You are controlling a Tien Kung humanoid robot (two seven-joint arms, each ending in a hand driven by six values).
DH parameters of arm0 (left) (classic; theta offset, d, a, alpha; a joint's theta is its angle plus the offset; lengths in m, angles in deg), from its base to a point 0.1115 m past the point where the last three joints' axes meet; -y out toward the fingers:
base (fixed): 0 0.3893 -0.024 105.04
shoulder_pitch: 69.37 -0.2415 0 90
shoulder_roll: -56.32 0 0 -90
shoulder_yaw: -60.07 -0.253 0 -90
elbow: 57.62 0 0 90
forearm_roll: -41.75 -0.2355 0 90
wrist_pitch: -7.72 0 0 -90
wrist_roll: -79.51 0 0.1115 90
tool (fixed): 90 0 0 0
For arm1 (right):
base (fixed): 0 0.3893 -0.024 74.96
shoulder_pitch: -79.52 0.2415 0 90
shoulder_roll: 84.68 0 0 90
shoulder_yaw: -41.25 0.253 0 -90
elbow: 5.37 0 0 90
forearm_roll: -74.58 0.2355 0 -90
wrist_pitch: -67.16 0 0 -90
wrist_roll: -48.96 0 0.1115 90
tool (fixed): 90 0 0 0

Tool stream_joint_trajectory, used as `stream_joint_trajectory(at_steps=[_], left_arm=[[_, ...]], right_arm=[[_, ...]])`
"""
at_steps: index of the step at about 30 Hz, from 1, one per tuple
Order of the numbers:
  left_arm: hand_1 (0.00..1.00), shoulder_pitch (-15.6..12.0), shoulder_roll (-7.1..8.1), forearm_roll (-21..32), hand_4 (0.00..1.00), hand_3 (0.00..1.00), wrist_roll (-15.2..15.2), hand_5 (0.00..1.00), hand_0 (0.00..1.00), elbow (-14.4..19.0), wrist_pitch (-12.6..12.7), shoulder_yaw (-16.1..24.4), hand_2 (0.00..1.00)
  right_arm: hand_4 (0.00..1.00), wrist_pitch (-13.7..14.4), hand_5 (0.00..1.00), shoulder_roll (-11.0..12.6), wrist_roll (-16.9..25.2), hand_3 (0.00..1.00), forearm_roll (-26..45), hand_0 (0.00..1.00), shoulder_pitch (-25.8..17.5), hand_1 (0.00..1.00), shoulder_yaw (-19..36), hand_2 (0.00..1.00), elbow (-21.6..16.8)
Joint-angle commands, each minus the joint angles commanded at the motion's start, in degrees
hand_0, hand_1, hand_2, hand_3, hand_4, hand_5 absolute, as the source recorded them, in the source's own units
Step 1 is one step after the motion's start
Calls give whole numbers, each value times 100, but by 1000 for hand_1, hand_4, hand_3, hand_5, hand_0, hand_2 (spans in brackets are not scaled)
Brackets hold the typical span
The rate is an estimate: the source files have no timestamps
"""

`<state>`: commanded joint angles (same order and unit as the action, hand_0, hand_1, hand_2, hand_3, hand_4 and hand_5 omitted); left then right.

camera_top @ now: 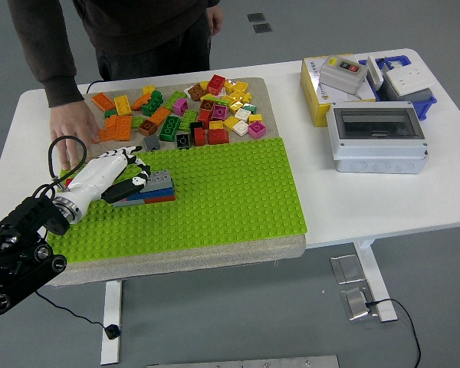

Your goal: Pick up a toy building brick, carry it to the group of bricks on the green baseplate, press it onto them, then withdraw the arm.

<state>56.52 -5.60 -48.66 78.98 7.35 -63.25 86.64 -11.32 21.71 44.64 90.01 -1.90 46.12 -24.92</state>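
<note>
**Bricks on the green baseplate**

A flat, studded bright-green plastic baseplate (215, 199) lies level. Near its left end sits a low stack of rectangular toy bricks (149, 189): grey on top, blue and red beneath, pink at the left. Beyond the baseplate's far edge lies a loose heap of mixed-colour bricks (185, 113).

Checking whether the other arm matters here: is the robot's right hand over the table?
No, only the left hand shows, at the brick stack on the green baseplate.

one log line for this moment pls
left robot hand: fingers on brick stack | stack: on green baseplate | person's hand: flat on table | right: not in view
</note>
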Motion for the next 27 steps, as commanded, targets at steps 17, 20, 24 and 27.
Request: stream_joint_trajectory(at_steps=[17, 20, 24, 27], left_arm=[[998, 2, -24, -5, 361, 604, -37, 998, 998, 16, 18, -29, 982], [998, 4, -43, -6, 361, 604, -49, 998, 998, 15, 25, -54, 982], [998, -3, -62, -9, 358, 603, -52, 998, 998, 8, 30, -77, 981], [998, -19, -74, -22, 359, 607, -52, 998, 998, 4, 37, -84, 982]], right_arm=[[676, -5, 998, -6, -18, 584, -29, 651, -1, 620, 11, 585, 6], [676, -7, 998, -6, -28, 584, -51, 651, -4, 620, 23, 585, 7], [676, -10, 998, -9, -28, 584, -53, 651, -11, 618, 23, 585, 8], [676, -10, 998, -12, -26, 584, -49, 651, -17, 620, 19, 585, 10]])
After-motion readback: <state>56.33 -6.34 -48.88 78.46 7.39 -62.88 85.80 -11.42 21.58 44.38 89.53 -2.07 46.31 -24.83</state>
